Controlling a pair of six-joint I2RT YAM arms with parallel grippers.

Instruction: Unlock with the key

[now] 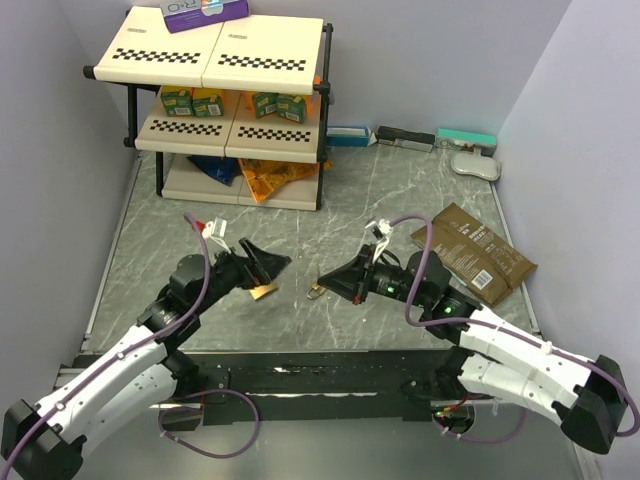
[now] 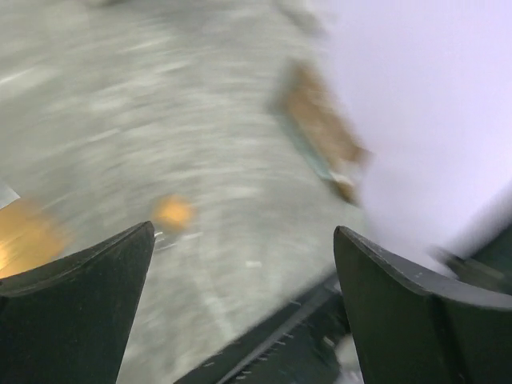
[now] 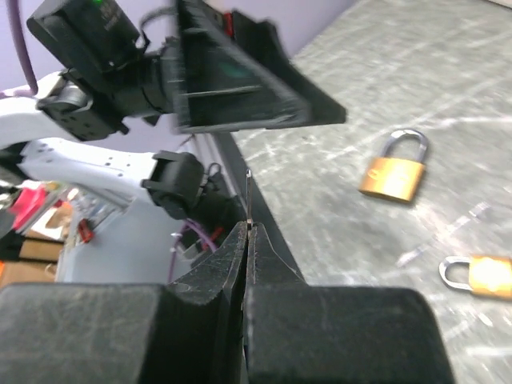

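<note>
**Top view:** We see the left gripper (image 1: 272, 270) spread wide just above a brass padlock (image 1: 264, 291) on the grey marbled table (image 1: 330, 215). Facing it, the right gripper (image 1: 325, 279) points its closed tips at a smaller padlock (image 1: 317, 291) lying just beside them. What those tips pinch is too small for us to make out from here. A brown packet (image 1: 475, 252) lies near the right arm.

**Left wrist view:** Through heavy blur, we find the two dark fingers (image 2: 80, 304) far apart, with nothing between them. Two orange smears sit on the table beyond.

**Right wrist view:** Here we see the jaws pressed tight on the key (image 3: 249, 200), a thin dark sliver standing straight out of the fingertips. Both padlocks lie apart from each other on the table to the right, clear of the key. The left arm's open claw looms at upper left.
</note>
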